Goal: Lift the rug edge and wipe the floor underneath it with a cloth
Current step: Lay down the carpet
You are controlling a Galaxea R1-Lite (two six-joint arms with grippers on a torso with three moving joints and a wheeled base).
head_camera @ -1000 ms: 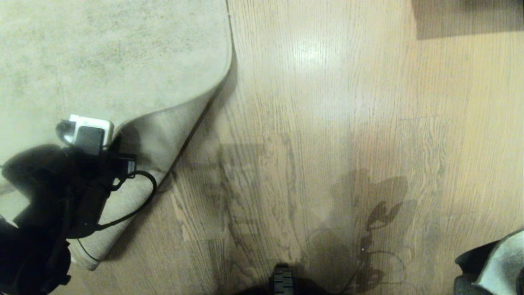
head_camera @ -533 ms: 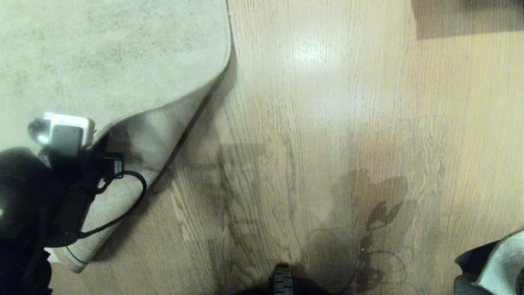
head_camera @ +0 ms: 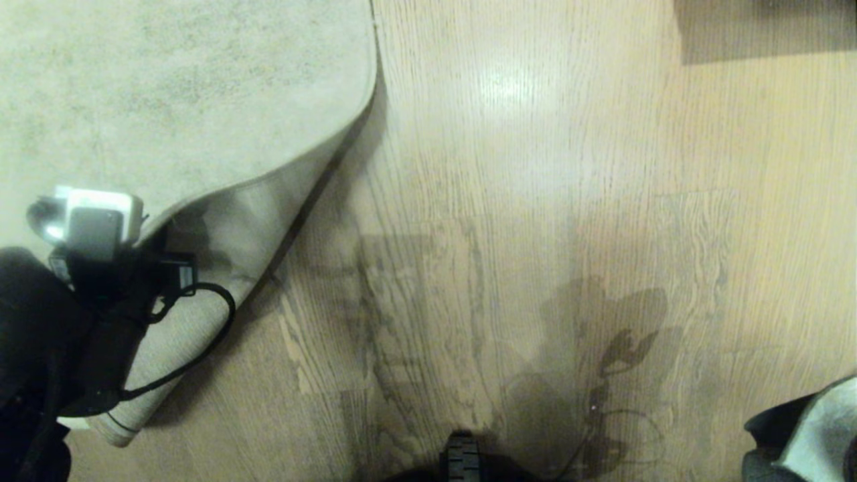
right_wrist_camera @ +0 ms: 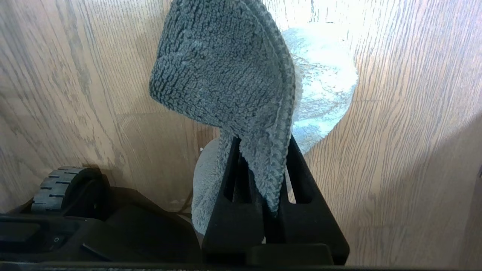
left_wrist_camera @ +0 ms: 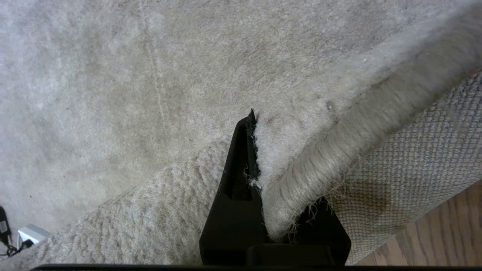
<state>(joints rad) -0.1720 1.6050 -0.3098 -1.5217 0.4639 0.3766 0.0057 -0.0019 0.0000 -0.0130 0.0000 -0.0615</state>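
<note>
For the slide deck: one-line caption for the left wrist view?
Left gripper shut on the rug edge, folding it back to show woven backing and floor.

The left gripper (left_wrist_camera: 256, 150) is held clamped at the head view's left edge; the right gripper (right_wrist_camera: 263, 177) is kept pinched at the lower right.

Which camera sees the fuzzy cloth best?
The right wrist view: the cloth is in the middle of it, pinched in the right gripper, grey side facing the camera. The head view catches only a corner at its edge. The left wrist view shows none.
</note>
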